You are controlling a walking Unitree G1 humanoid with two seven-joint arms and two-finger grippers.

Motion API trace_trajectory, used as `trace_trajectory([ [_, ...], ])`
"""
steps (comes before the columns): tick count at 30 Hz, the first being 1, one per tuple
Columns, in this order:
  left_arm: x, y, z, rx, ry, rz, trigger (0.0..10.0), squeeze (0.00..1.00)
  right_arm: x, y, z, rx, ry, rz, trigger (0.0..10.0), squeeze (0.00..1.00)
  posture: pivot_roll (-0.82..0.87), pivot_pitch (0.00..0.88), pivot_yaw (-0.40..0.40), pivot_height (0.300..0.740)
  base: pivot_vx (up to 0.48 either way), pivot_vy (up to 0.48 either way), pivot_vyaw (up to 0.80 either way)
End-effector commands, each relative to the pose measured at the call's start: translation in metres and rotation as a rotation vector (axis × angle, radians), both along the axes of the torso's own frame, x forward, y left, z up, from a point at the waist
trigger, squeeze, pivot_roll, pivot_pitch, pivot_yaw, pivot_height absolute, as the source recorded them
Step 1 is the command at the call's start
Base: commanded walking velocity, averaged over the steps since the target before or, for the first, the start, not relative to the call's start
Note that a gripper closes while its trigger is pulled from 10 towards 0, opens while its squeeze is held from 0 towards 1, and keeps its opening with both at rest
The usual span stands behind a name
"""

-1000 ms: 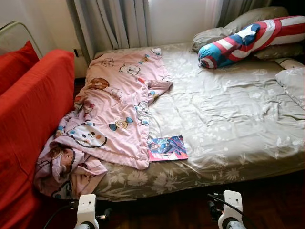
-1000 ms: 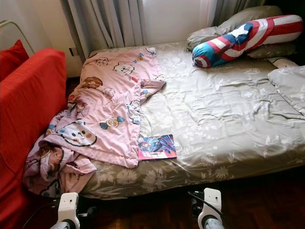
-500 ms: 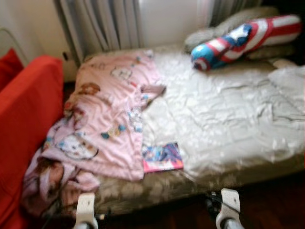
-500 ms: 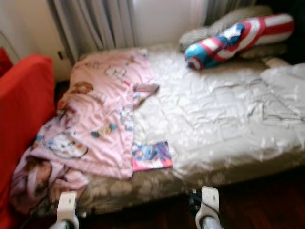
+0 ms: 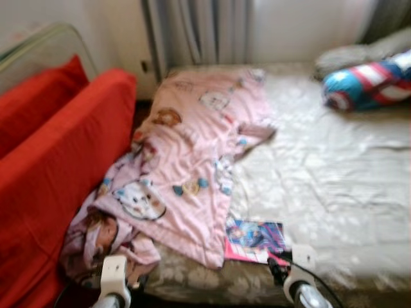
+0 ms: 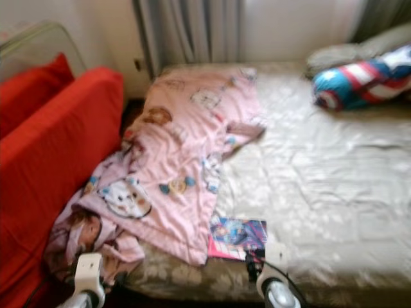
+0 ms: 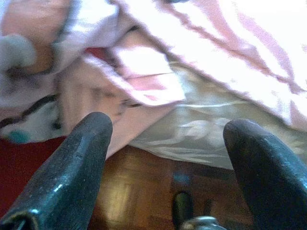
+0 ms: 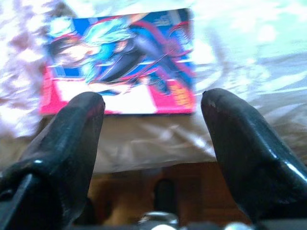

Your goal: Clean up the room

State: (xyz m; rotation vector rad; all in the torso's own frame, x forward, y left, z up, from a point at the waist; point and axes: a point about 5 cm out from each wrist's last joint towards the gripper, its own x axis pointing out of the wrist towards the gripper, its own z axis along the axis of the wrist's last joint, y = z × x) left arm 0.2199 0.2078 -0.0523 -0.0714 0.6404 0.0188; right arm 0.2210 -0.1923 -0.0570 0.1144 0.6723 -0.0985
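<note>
The robot stands at the foot of the bed [image 5: 359,192] with its grey floral sheet, and both hands hang low at the mattress edge, ready to reach. The right hand [image 8: 152,125], fingers spread wide and empty, points straight at the glossy pink-and-blue comic book [image 8: 122,62] lying flat near the edge, likely the first pick. The left hand [image 7: 165,158], equally open and empty, faces the crumpled pink cartoon-print blanket [image 5: 192,160] spilling off beside the red sofa [image 5: 58,173].
</note>
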Motion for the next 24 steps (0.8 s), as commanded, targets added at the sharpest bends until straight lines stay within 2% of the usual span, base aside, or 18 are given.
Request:
trace_trajectory([
  [1, 0.0, 0.0, 0.002, -0.019, -0.038, -0.012, 10.0, 0.0, 0.001, 0.002, 0.002, -0.011, -0.033, 0.034, 10.0, 0.0, -0.05, 0.029, 0.042, 0.74, 0.0, 0.0, 0.0],
  [3, 0.003, -0.001, 0.005, -0.026, -0.061, -0.017, 10.0, 0.0, 0.004, 0.003, 0.004, -0.017, -0.051, 0.046, 10.0, 0.0, -0.05, 0.029, 0.042, 0.74, 0.0, 0.0, 0.0],
  [5, 0.013, -0.003, 0.015, -0.036, -0.141, -0.045, 10.0, 0.0, 0.012, 0.002, 0.014, -0.034, -0.131, 0.056, 10.0, 0.0, -0.05, 0.029, 0.041, 0.74, 0.0, 0.0, 0.0],
  [7, 0.016, -0.004, 0.018, -0.038, -0.169, -0.055, 10.0, 0.0, 0.015, 0.001, 0.017, -0.04, -0.164, 0.057, 10.0, 0.0, -0.05, 0.029, 0.041, 0.74, 0.0, 0.0, 0.0],
  [10, 0.03, -0.008, 0.036, -0.031, -0.29, -0.111, 10.0, 0.0, 0.024, 0.001, 0.03, -0.043, -0.282, 0.033, 10.0, 0.0, -0.05, 0.026, 0.039, 0.74, 0.0, 0.0, 0.0],
  [11, 0.03, -0.008, 0.036, -0.031, -0.29, -0.111, 10.0, 0.0, 0.024, 0.001, 0.03, -0.043, -0.282, 0.033, 10.0, 0.0, -0.05, 0.026, 0.039, 0.74, 0.0, 0.0, 0.0],
  [14, 0.042, -0.016, 0.055, -0.029, -0.409, -0.155, 10.0, 0.0, 0.027, 0.003, 0.04, -0.044, -0.38, 0.003, 10.0, 0.0, -0.06, 0.016, 0.047, 0.74, 0.0, 0.0, 0.0],
  [17, 0.045, -0.018, 0.07, -0.036, -0.499, -0.164, 10.0, 0.0, 0.025, 0.002, 0.049, -0.056, -0.466, -0.046, 10.0, 0.0, -0.06, 0.004, 0.05, 0.74, 0.0, 0.0, 0.0],
  [24, 0.043, -0.014, 0.082, -0.017, -0.568, -0.149, 10.0, 0.0, 0.018, 0.001, 0.055, -0.077, -0.519, -0.067, 10.0, 0.0, -0.07, 0.0, 0.047, 0.74, 0.0, 0.0, 0.0],
])
